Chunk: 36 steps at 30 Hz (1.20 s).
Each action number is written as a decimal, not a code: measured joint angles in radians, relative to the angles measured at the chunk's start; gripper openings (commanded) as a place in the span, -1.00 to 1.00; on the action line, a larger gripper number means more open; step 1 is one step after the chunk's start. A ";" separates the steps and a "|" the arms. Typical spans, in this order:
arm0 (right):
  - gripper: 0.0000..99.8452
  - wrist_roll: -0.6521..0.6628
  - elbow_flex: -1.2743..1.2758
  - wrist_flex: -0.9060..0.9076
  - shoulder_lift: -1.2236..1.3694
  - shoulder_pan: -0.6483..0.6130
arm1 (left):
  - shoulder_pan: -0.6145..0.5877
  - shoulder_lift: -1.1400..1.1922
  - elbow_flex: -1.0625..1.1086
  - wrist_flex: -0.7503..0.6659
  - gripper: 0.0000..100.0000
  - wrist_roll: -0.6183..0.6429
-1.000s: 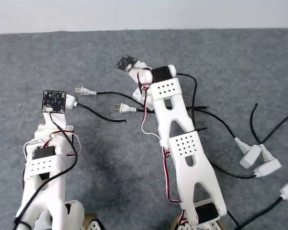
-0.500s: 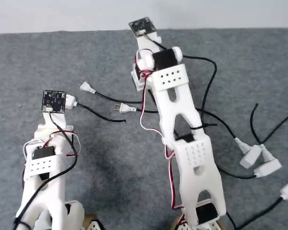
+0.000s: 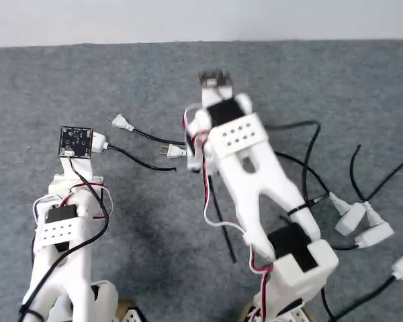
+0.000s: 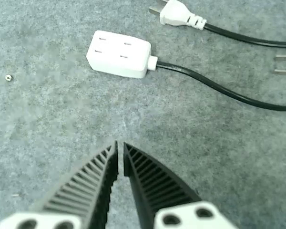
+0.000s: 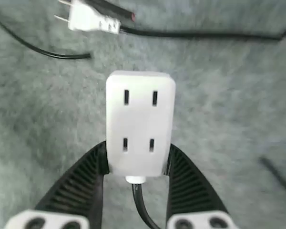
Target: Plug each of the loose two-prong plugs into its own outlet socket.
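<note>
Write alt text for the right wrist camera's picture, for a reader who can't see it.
The right gripper clamps a white outlet block, with two pairs of slots facing the camera, between its black ribbed fingers. The block's black cord runs back toward the camera. Beyond it, on grey carpet, lies a loose white two-prong plug.
</note>
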 measured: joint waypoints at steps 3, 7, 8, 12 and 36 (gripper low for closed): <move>-0.98 -0.051 0.247 -0.232 -0.038 -0.068 | 0.032 0.000 -0.020 0.091 -0.92 0.074; -0.89 -0.066 0.471 -0.516 -0.051 -0.161 | 0.034 0.000 -0.058 0.232 -0.68 0.147; -0.80 -0.066 0.489 -0.555 -0.051 -0.178 | 0.034 0.000 -0.060 0.261 -0.62 0.160; -0.48 -0.064 0.494 -0.589 -0.023 -0.198 | 0.040 0.000 -0.060 0.350 -0.52 0.196; -0.41 0.216 0.130 -0.012 -0.009 0.028 | 0.522 0.000 -0.161 0.356 -0.51 0.755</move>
